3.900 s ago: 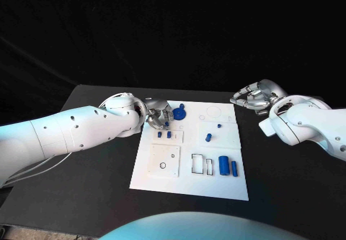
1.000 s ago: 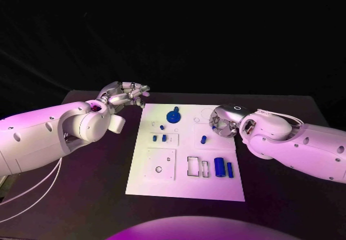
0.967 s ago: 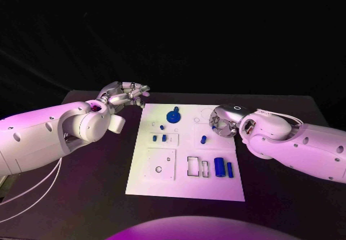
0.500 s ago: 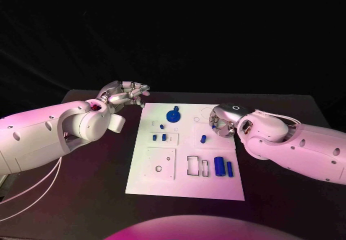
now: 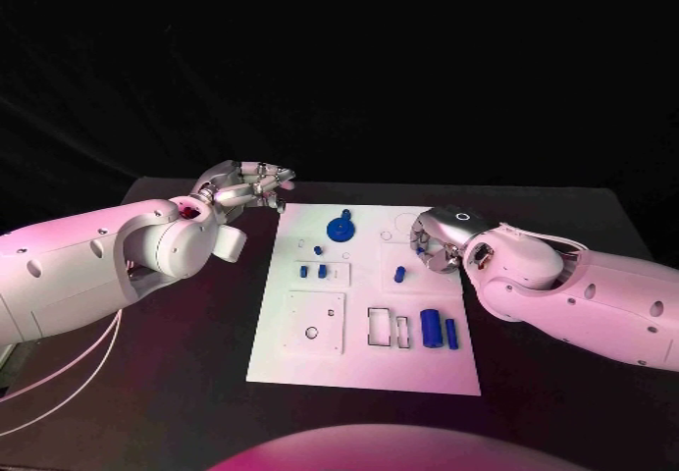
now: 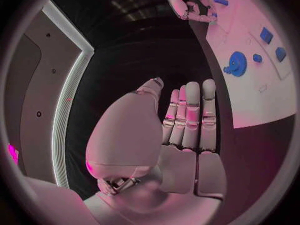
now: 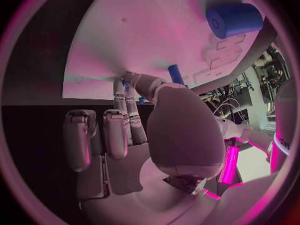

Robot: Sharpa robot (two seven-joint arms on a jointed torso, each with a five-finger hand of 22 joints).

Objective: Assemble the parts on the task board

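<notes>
The white task board (image 5: 365, 343) lies mid-table. On it are a blue disc (image 5: 341, 229), three small pegs (image 5: 323, 270) on the left, one peg (image 5: 400, 274) in the middle, and a cylinder (image 5: 430, 327) beside a bar (image 5: 451, 332). My right hand (image 5: 436, 243) is at the board's right edge. In the right wrist view its thumb and fingertips (image 7: 128, 82) meet on the board with a sliver of blue between them, next to the standing peg (image 7: 175, 74). My left hand (image 5: 249, 183) hovers off the board's far left corner, fingers straight (image 6: 190, 117), holding nothing.
Black table (image 5: 156, 373) surrounds the board. Outlined slots (image 5: 385, 327) and a square plate with a hole (image 5: 317, 322) mark the board's near half. The left wrist view shows the disc (image 6: 236, 62) and my right hand (image 6: 187, 5) beyond it.
Since 3.9 s ago the left hand withdrew from the board and the right hand came down onto its right side. Over the last second the right forearm slid slightly; the hands hardly moved.
</notes>
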